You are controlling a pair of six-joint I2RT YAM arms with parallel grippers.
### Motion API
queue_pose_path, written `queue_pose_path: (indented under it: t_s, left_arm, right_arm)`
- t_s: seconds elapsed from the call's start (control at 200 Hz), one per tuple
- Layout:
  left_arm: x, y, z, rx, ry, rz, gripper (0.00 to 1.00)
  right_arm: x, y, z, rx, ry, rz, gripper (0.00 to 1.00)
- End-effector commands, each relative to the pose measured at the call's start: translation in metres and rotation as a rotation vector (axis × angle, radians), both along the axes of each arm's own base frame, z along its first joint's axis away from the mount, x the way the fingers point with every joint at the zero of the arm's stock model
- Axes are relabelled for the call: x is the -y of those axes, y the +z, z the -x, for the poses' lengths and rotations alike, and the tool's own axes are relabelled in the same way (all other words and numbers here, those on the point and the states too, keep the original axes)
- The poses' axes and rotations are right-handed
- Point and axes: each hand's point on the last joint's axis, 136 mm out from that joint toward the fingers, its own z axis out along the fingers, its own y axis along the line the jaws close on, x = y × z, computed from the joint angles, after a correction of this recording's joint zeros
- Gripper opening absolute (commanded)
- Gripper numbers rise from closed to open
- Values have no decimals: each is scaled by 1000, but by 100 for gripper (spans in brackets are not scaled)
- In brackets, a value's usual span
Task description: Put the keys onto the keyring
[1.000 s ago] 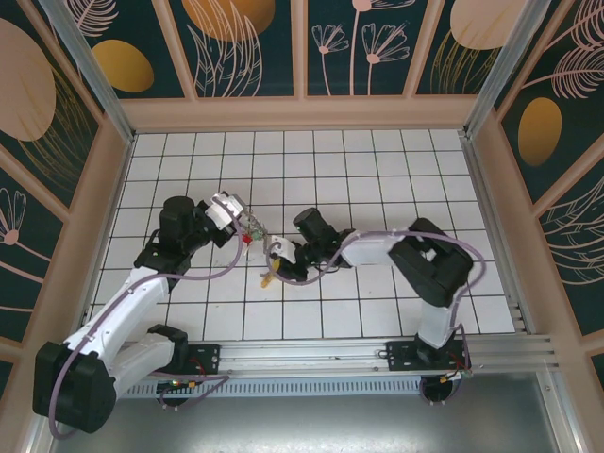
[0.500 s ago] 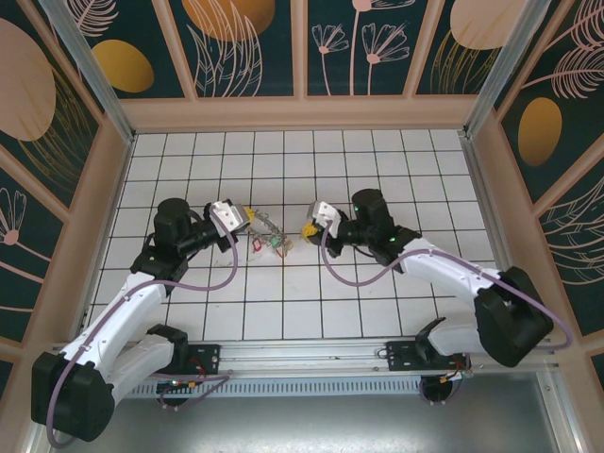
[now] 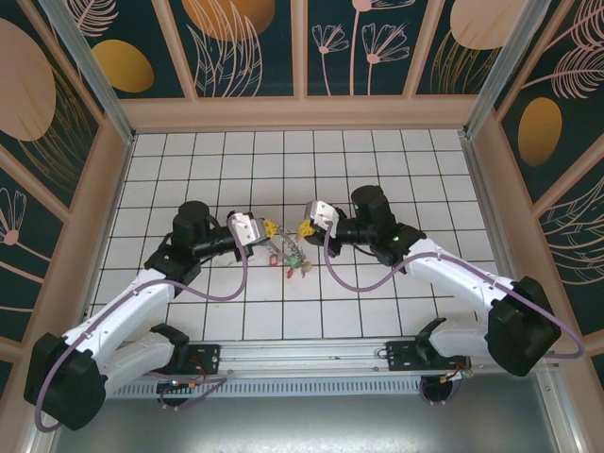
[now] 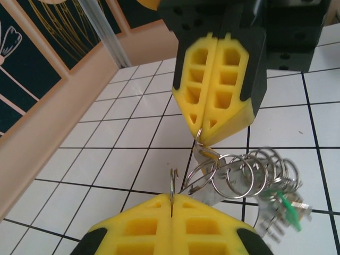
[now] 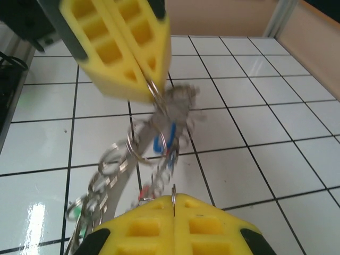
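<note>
Over the white tiled table (image 3: 377,302), the left hand (image 3: 267,227) had its yellow pads pressed together on a thin silver wire keyring (image 4: 172,183). A tangle of linked silver rings (image 4: 244,172) and small keys with coloured plastic heads (image 4: 287,208) sagged between the two hands. The right hand (image 3: 304,227), close opposite, was clamped on a second wire loop (image 4: 200,139).

I'm reaching both arms inward toward each other, elbows bent, pointing my left gripper (image 3: 268,227) and right gripper (image 3: 305,227) tip to tip, near but apart, and pinching both sets of fingers closed
</note>
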Motion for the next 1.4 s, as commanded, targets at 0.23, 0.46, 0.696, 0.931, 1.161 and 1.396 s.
queue_pose_path:
  t_s: [0.23,0.46,0.696,0.931,1.161,1.396]
  left_arm:
    - [11,27,-13,98,58,60,0]
    - [17,22,-15,79,68,62,0]
    - [18,14,-16,74,69,39,0]
    - [19,12,-15,72,63,35,0]
    - [19,12,-16,69,71,32,0]
    - [17,7,-25,44,107,4,0]
  right_arm:
    - [-11,19,0,29,12,-21,0]
    - [-23,24,1,20,24,-47,0]
    - [-25,29,-6,16,-13,-63,0]
    - [-26,26,-14,6,-45,-38,0]
    - [-29,27,-18,-19,-55,-48,0]
    - [-33,34,-19,-43,-60,-85,0]
